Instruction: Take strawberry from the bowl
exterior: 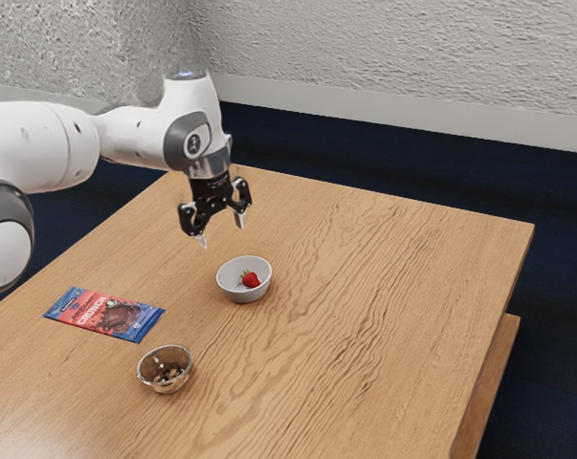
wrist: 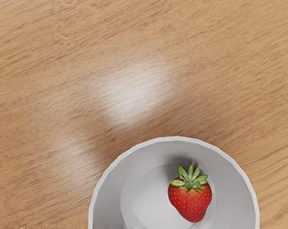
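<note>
Spread open, the tool (exterior: 220, 230) hangs at upper left of the exterior view, with the strawberry (exterior: 251, 280) lower and slightly right, inside the bowl (exterior: 242, 297)

Mostly white and smooth on the arm (exterior: 49, 143), in rounded segments. Dark grey around the wrist joint (exterior: 180, 140), with small round marks, perhaps buttons. Silvery at the collar (exterior: 210, 164); black and angular on the gripper (exterior: 221, 231), pale at the fingertips (exterior: 203, 241).
</note>
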